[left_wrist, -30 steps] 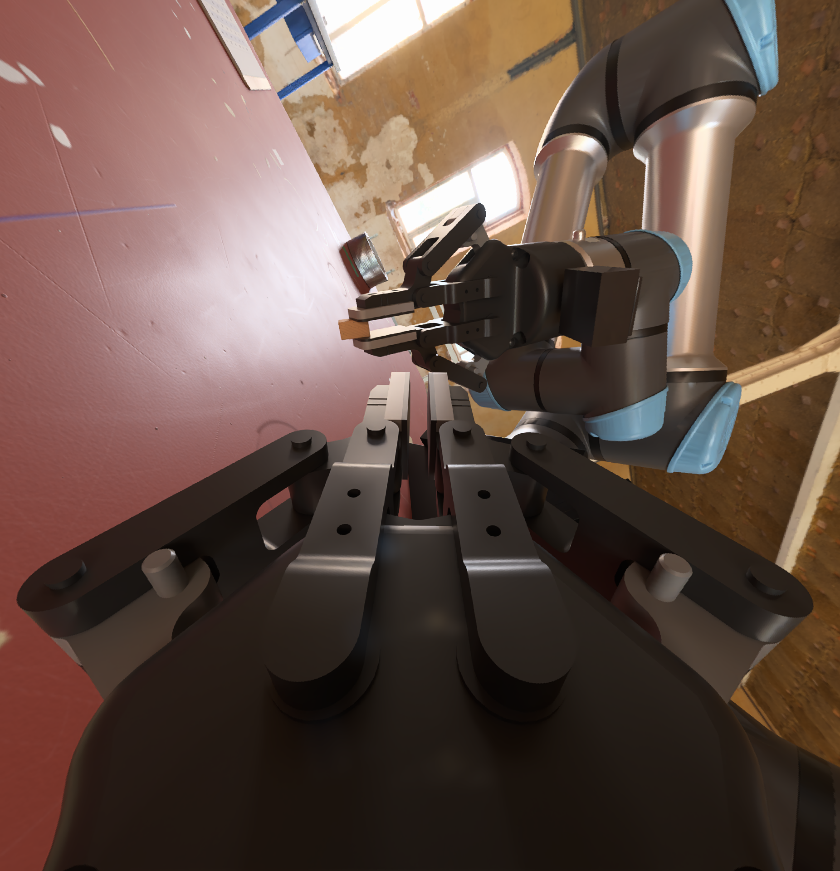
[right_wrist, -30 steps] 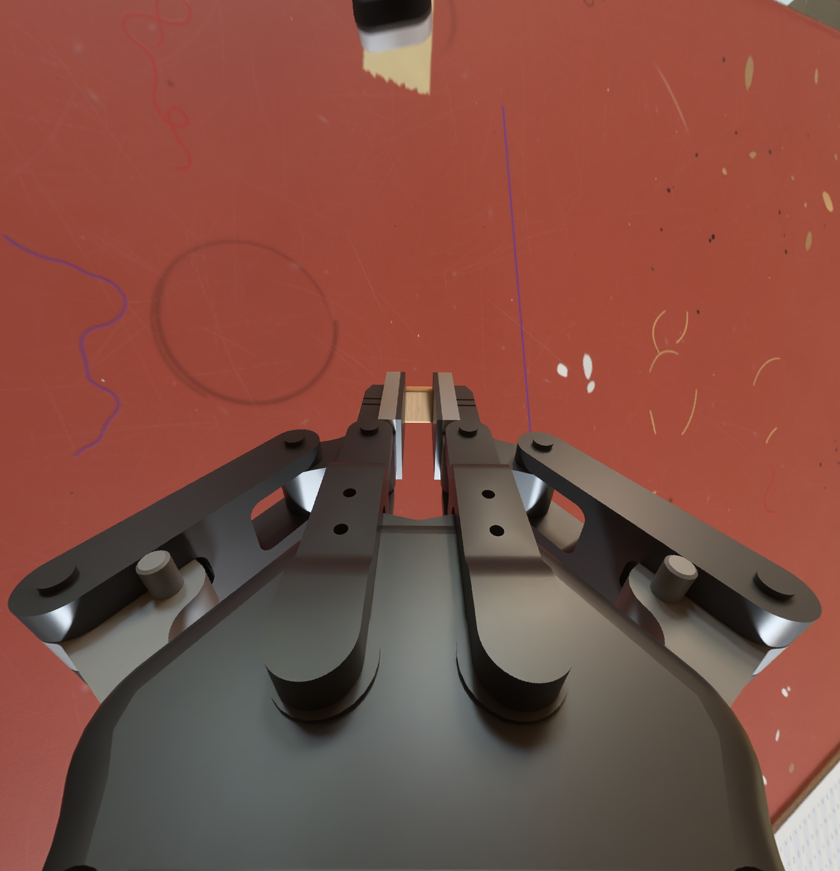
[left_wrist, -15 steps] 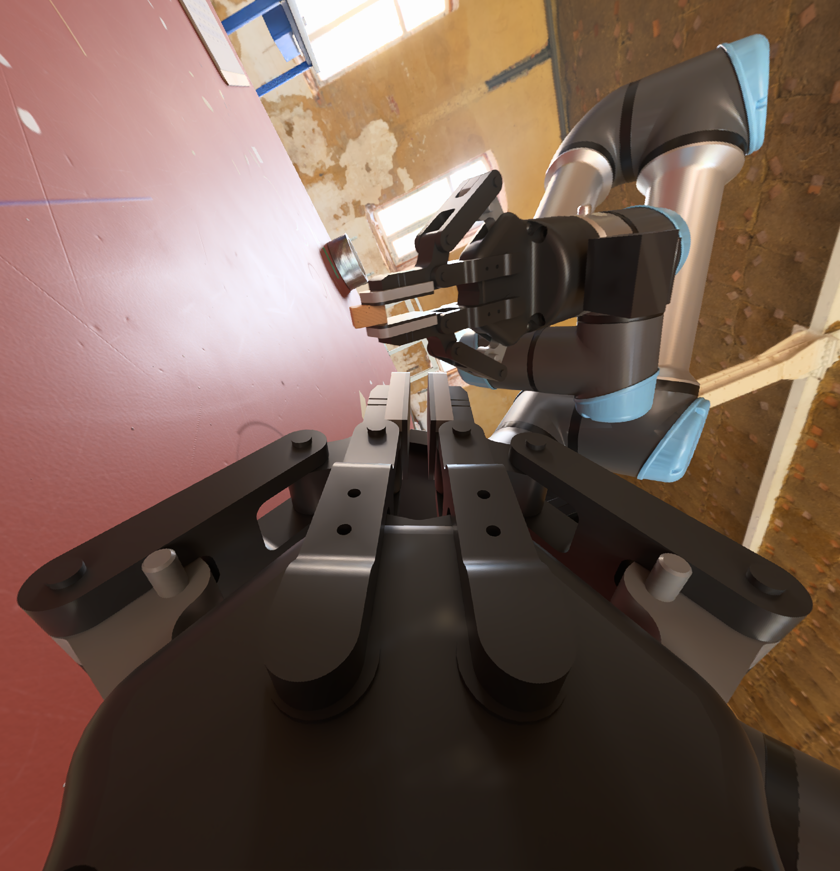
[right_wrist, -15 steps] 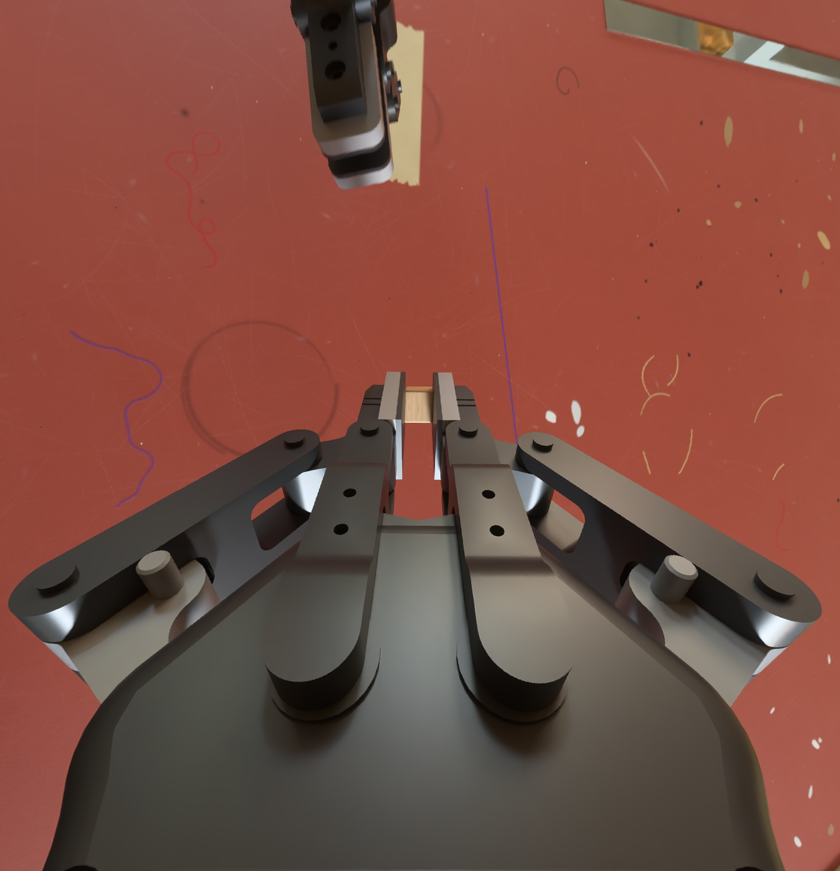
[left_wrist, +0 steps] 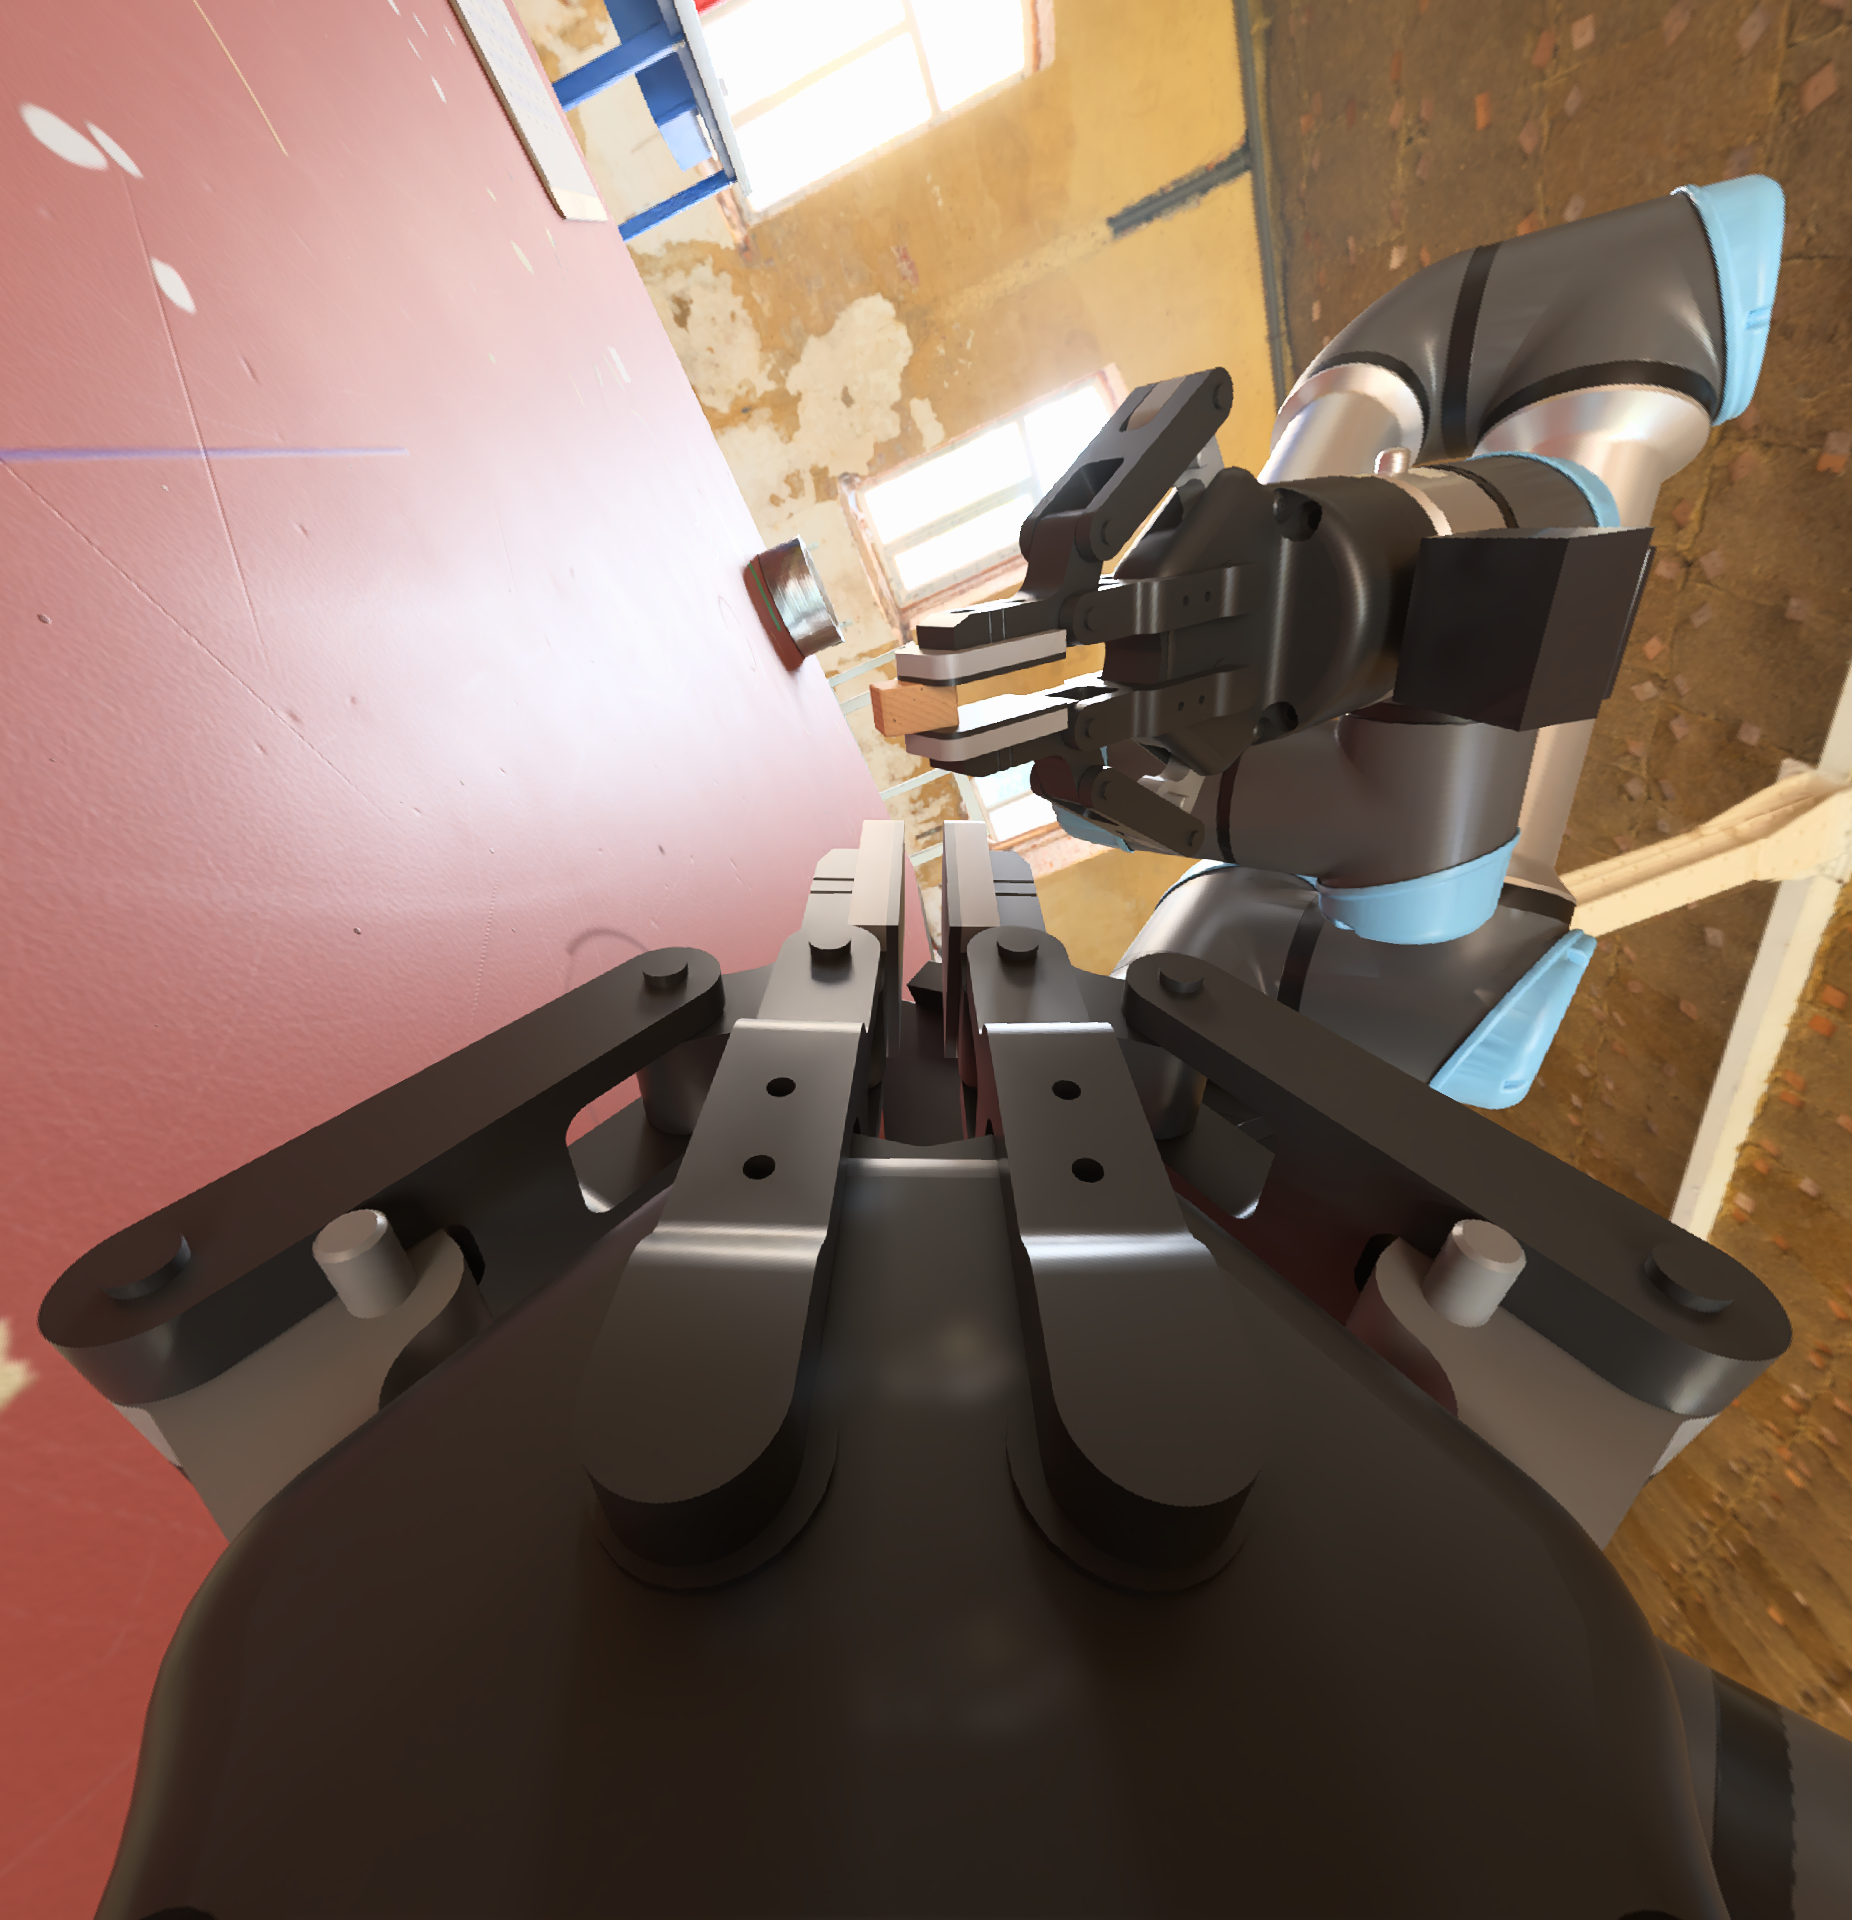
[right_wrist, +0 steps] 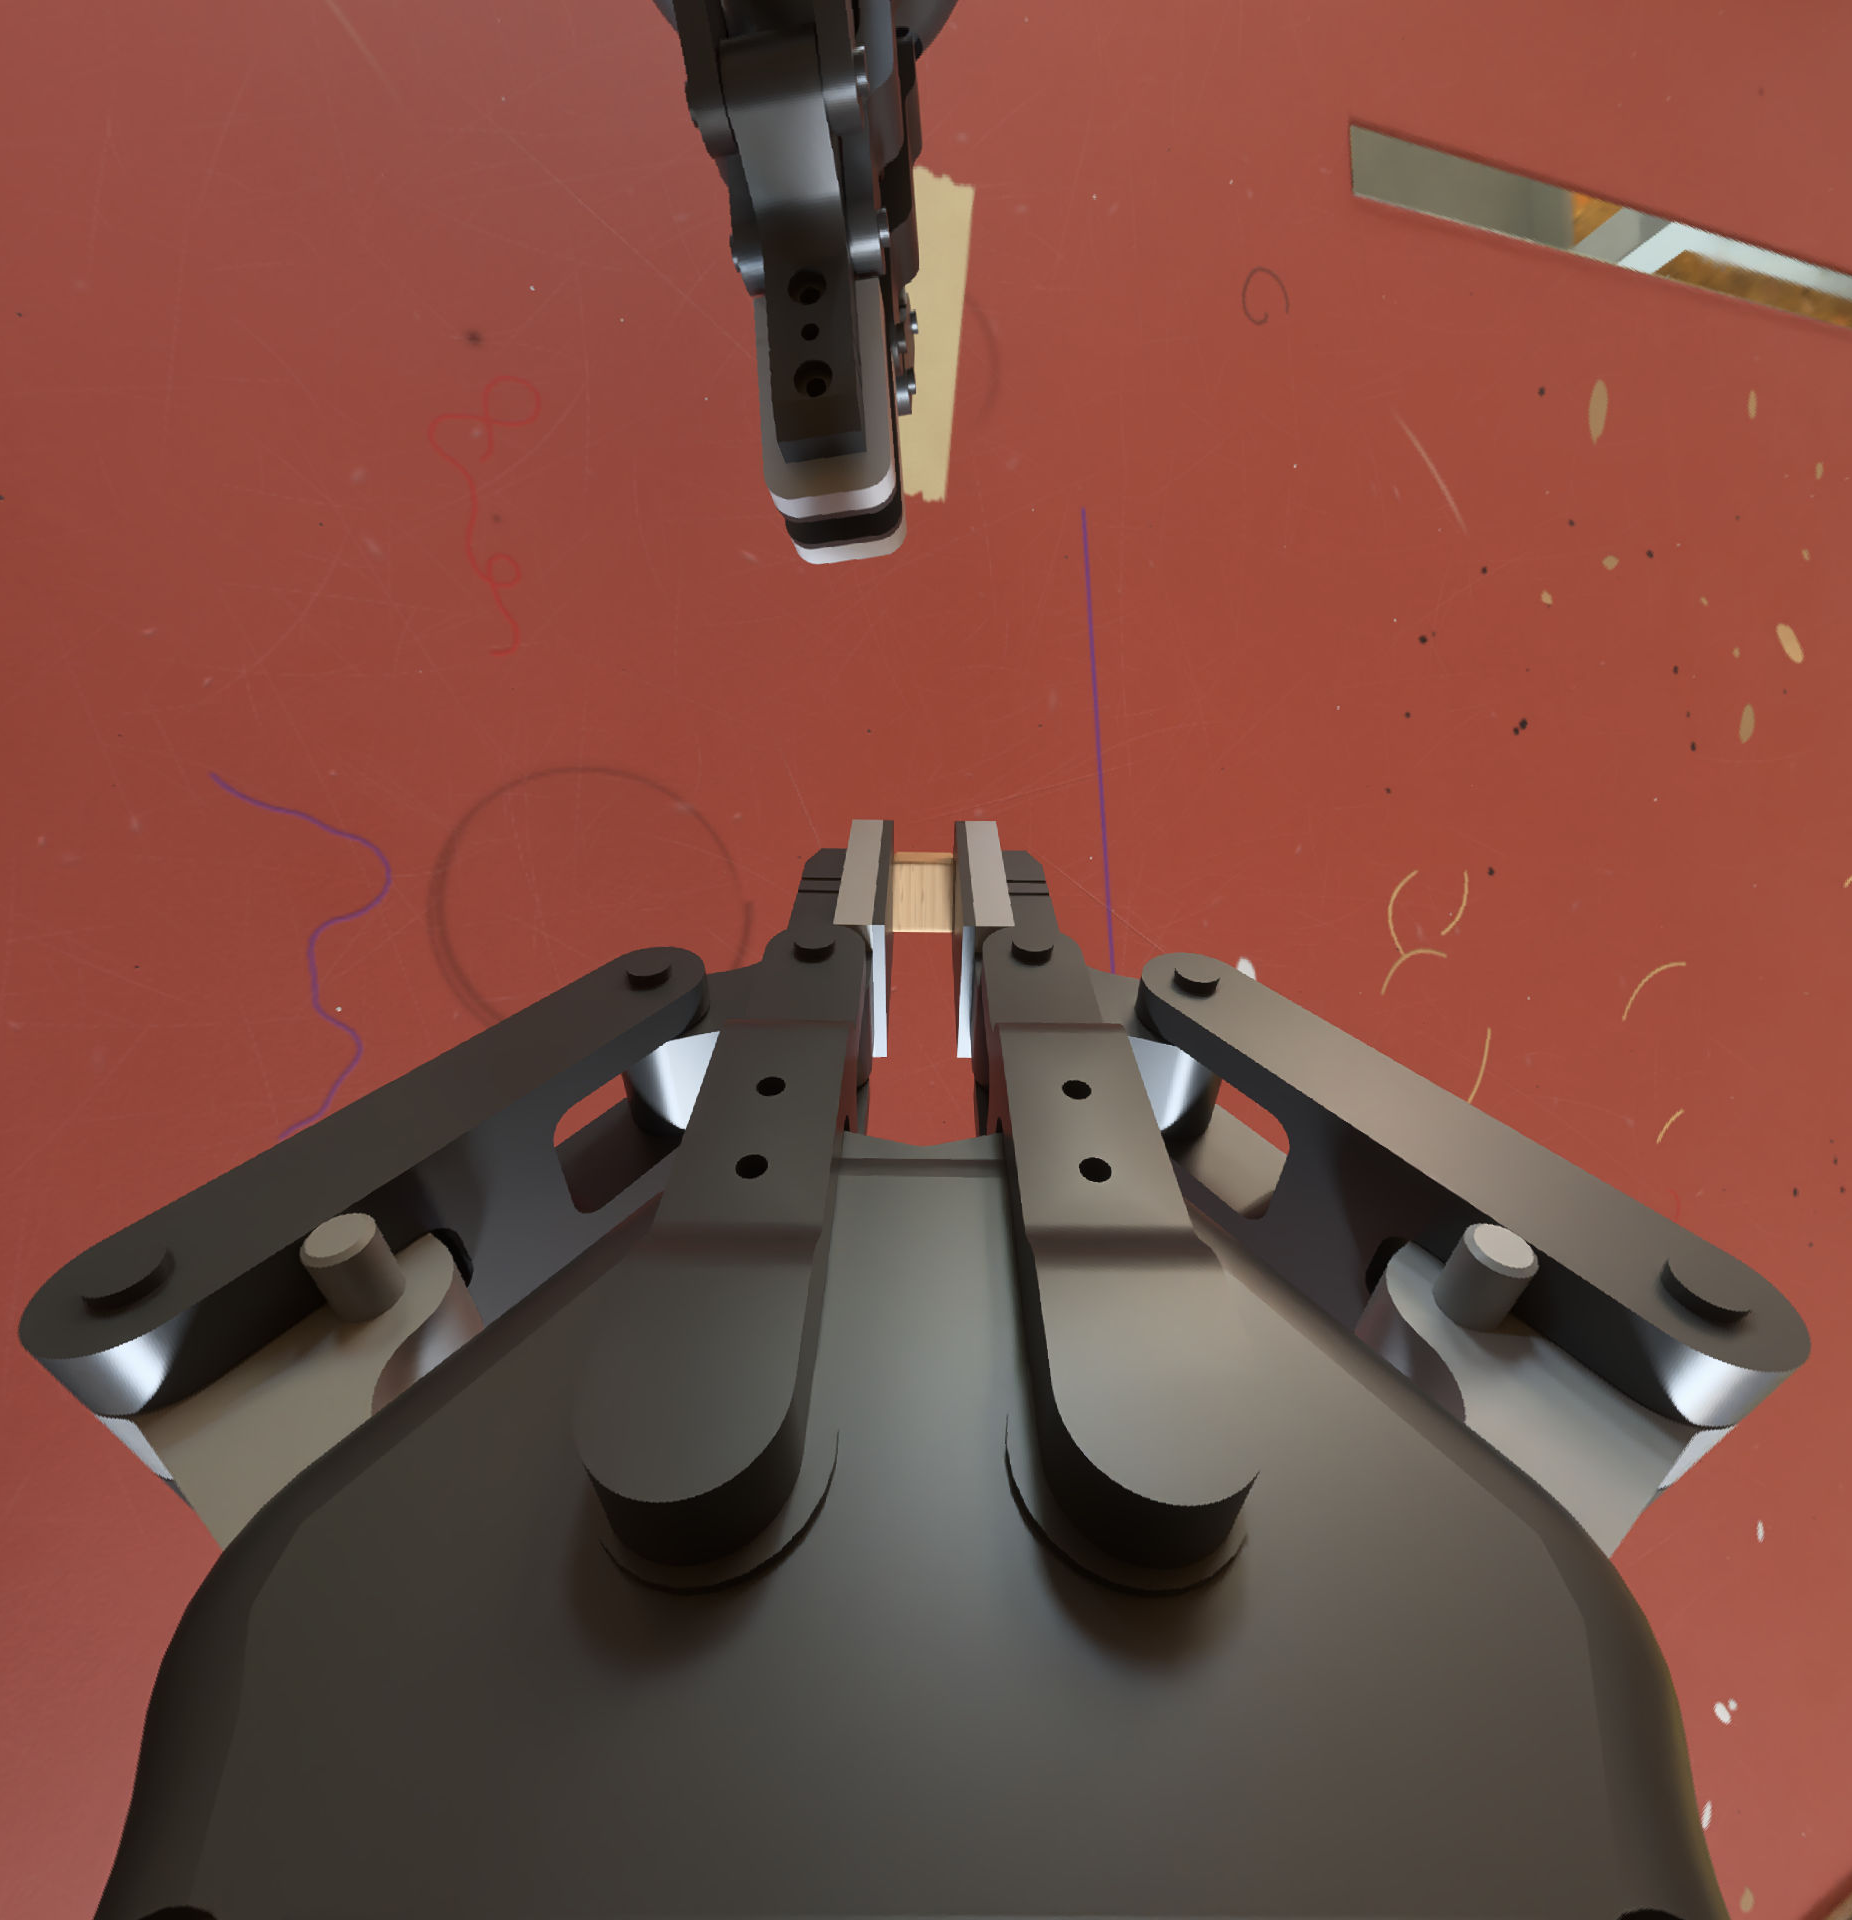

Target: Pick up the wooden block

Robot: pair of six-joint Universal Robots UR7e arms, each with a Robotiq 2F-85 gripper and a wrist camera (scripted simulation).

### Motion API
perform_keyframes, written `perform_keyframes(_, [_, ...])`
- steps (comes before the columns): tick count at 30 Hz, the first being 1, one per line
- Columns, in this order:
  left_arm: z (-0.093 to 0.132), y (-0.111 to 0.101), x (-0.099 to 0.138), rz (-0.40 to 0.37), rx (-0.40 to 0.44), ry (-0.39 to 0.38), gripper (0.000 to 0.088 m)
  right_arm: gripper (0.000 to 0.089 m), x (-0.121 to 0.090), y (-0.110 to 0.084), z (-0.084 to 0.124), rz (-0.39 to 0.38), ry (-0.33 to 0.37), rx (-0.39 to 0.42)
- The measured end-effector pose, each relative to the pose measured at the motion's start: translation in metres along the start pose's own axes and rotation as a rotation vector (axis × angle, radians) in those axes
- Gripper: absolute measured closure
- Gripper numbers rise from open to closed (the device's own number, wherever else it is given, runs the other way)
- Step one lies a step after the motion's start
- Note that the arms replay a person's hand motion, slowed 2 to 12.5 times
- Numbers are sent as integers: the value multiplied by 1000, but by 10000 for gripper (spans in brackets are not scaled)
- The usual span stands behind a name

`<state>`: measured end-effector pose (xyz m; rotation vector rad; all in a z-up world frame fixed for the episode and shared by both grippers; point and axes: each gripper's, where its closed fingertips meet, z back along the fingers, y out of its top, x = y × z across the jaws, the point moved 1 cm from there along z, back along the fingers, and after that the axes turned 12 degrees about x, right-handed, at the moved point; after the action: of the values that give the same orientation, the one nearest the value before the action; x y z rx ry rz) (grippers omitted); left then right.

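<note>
Now higher off the red tabletop (right_wrist: 1421, 727) than a second ago, with right gripper (right_wrist: 922, 883) jaws clamped on the wooden block (right_wrist: 920, 894), long axis forward, left gripper (left_wrist: 922, 883) near, nearly closed, empty.

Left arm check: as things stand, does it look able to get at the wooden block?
Probably not usefully: the wooden block is clamped in the right gripper, clear of the table; the left gripper is shut and empty, with open air between.

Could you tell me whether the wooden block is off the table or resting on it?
Off: the right gripper holds the block clear of the table.
</note>
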<state>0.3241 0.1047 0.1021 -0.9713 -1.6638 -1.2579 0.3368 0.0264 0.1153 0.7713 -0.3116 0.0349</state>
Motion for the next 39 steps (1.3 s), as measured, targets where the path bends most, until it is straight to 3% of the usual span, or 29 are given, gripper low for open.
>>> perform_keyframes(10, [0,1,-1,-15,10,18,817,792,2,-4,-7,-9,-9,-63])
perform_keyframes(39, [-3,-2,-5,-30,1,47,816,791,2,-2,-18,45,-33,-69])
